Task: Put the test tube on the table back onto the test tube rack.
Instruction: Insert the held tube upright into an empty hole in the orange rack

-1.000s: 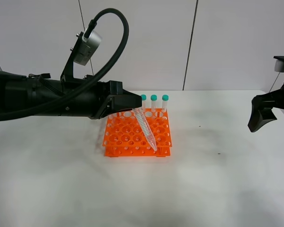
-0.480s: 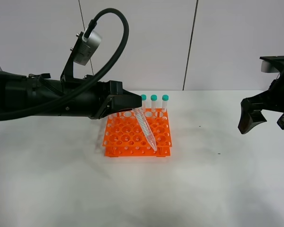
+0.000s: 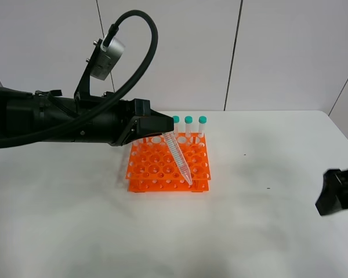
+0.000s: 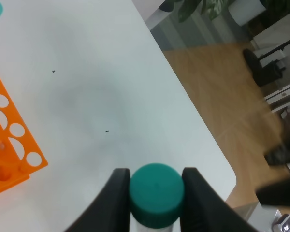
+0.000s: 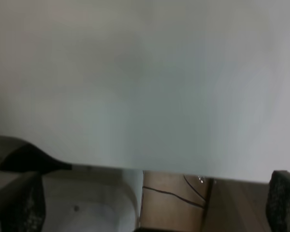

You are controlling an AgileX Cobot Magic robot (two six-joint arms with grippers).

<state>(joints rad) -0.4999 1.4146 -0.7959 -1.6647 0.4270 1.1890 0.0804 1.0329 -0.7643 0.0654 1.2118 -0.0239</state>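
Teal at its cap, the test tube [image 3: 178, 157] is pinched by that cap in your left gripper [image 4: 156, 187], clear of the worktop [image 3: 249, 231]. Its long axis slants down and outward from the gripper, tip in the air, not in any hole of the test tube rack [image 3: 153, 168] below. Your right gripper [image 3: 336, 196], spread and empty, sits well apart. Count one held tube, three standing tubes [image 3: 188, 124] just beyond the gripper, and one rack.

Black arm [image 3: 58, 121], looped cable [image 3: 136, 14], apparently silver camera [image 3: 107, 58]
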